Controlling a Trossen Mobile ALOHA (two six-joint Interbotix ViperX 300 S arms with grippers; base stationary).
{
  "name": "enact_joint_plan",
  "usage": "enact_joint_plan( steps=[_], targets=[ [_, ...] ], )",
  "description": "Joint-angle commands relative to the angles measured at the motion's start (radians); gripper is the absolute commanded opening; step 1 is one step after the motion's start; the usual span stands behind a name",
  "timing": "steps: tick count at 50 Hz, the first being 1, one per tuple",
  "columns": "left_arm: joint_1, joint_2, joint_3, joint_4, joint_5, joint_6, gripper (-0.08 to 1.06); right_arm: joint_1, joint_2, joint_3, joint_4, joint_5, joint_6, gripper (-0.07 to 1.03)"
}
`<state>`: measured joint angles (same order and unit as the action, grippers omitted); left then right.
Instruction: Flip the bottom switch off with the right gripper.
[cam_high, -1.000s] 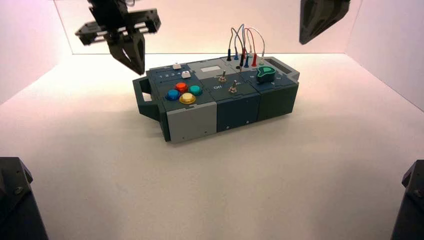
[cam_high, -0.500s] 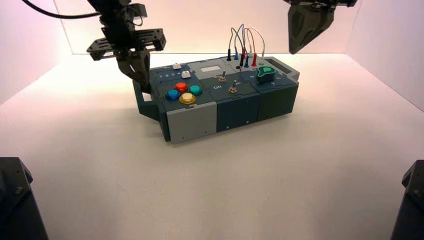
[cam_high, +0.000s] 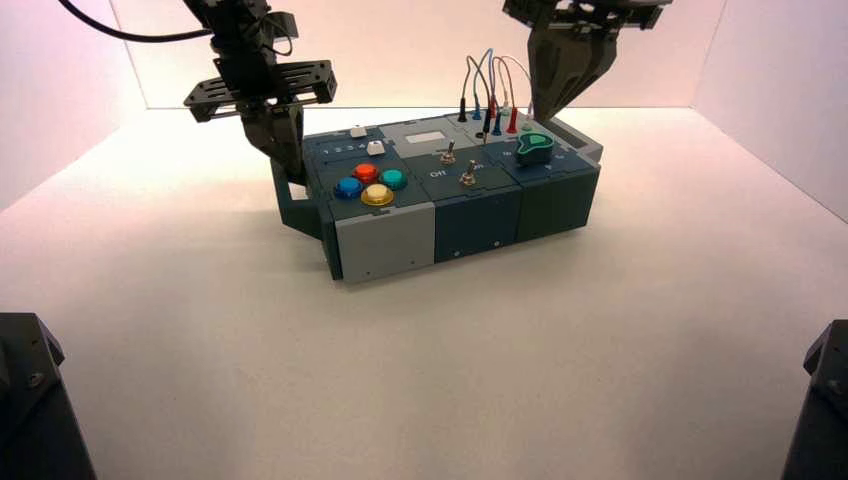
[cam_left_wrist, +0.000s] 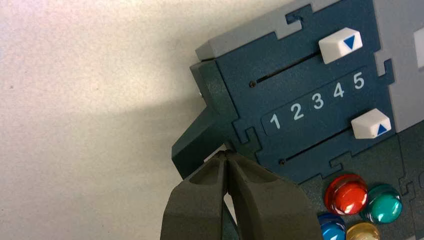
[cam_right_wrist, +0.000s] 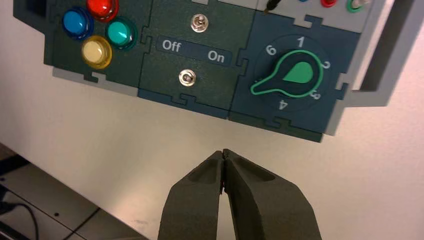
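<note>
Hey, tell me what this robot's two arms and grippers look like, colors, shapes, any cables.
Both arms are black. The left gripper and the right gripper look alike: dark, broad fingers that taper to a point. Above the left one's fingers sits a flat black crossbar with cut-out openings, and a black cable runs to that arm. A crossbar also shows on the right one, partly cut off.

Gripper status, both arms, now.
Left gripper: shut, nothing held, at the handle on the box's left end.
Right gripper: shut, empty, above the box's right part, not on the bottom switch.
</note>
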<state>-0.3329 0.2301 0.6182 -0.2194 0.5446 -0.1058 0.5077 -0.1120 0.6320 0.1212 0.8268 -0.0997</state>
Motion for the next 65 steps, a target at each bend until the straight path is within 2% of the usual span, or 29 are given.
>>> enact_joint_plan(
  steps=[1, 5, 6, 8, 15, 22, 29, 33, 42, 54, 65],
  targets=[
    [-0.008, 0.031, -0.009, 0.006, -0.020, 0.011, -0.03, 0.003, 0.005, 0.003, 0.005, -0.069, 0.031, -0.02],
    [-0.008, 0.037, -0.009, 0.006, -0.020, 0.014, -0.03, 0.003, 0.015, 0.017, 0.005, -0.118, 0.052, -0.02],
    [-0.008, 0.037, -0.008, 0.006, -0.020, 0.014, -0.03, 0.003, 0.023, 0.028, 0.005, -0.149, 0.066, -0.02],
    [-0.008, 0.038, -0.008, 0.008, -0.020, 0.015, -0.03, 0.003, 0.029, 0.034, 0.003, -0.170, 0.071, -0.02],
    [-0.008, 0.038, -0.006, 0.006, -0.017, 0.014, -0.03, 0.003, 0.057, 0.048, 0.003, -0.222, 0.075, -0.02],
    [-0.008, 0.035, -0.005, 0.008, -0.011, 0.014, -0.03, 0.003, 0.100, 0.044, -0.006, -0.258, 0.067, -0.02],
    [-0.008, 0.032, -0.003, 0.006, -0.006, 0.015, -0.03, 0.008, 0.117, 0.037, -0.006, -0.267, 0.063, -0.02],
    [-0.008, 0.032, -0.003, 0.008, 0.003, 0.015, -0.03, 0.044, 0.135, 0.028, -0.006, -0.285, 0.054, -0.02],
    [-0.008, 0.032, -0.003, 0.006, 0.003, 0.015, -0.03, 0.078, 0.167, -0.005, -0.006, -0.282, 0.060, -0.02],
    [-0.008, 0.029, -0.002, 0.009, 0.011, 0.015, -0.03, 0.081, 0.193, -0.029, -0.014, -0.264, 0.071, -0.02],
    [-0.008, 0.029, 0.000, 0.009, 0.011, 0.017, -0.03, 0.095, 0.212, -0.046, -0.015, -0.262, 0.069, -0.02]
  ],
)
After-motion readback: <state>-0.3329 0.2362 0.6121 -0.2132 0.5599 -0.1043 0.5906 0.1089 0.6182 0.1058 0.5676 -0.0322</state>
